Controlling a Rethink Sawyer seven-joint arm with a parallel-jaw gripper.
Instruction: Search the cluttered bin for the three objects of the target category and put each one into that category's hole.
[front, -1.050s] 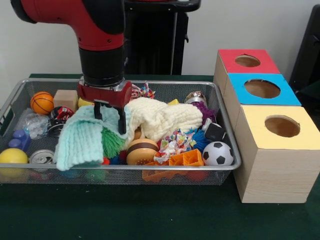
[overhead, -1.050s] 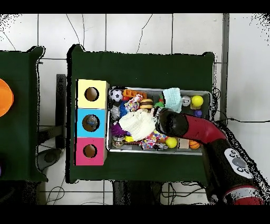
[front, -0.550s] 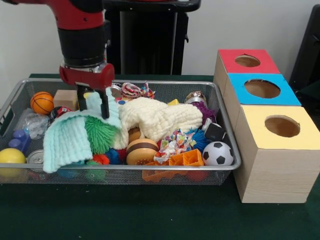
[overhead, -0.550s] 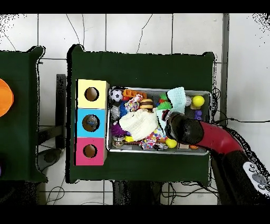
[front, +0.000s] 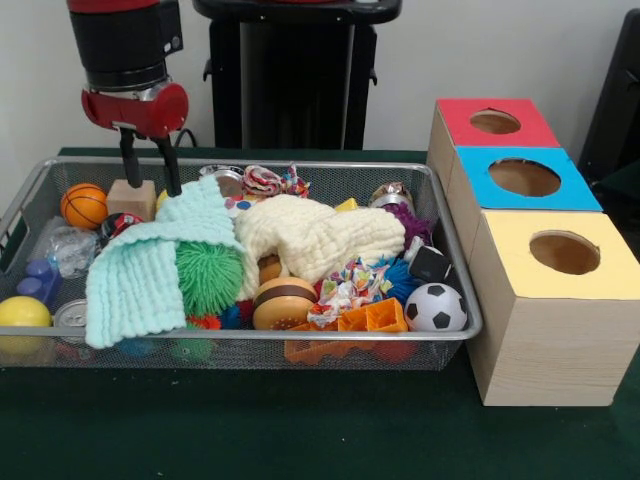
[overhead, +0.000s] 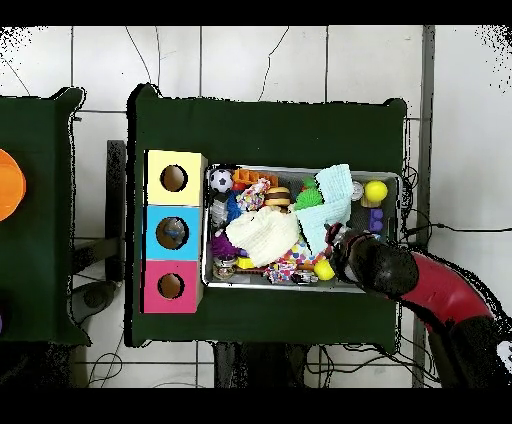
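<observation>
My gripper (front: 152, 186) hangs open and empty over the wire bin's (front: 300, 335) far left part, just above the wooden block (front: 132, 197). Its tips are clear of the mint knitted cloth (front: 150, 265), which lies loose below and to the right of them. A green spiky ball (front: 210, 275) shows beside that cloth. A cream knitted cloth (front: 320, 235) covers the bin's middle. In the overhead view the red arm (overhead: 400, 275) hides the gripper, and the mint cloth (overhead: 330, 200) lies at the bin's right part.
Red (front: 495, 122), blue (front: 525, 177) and yellow (front: 563, 252) boxes with round holes stand right of the bin. The bin also holds a basketball (front: 84, 205), soccer ball (front: 436, 307), burger toy (front: 283, 303), yellow ball (front: 25, 312) and a can (front: 80, 315).
The gripper dragged the mint cloth leftward, let go of it and rose toward the far left. The green spiky ball came uncovered.
</observation>
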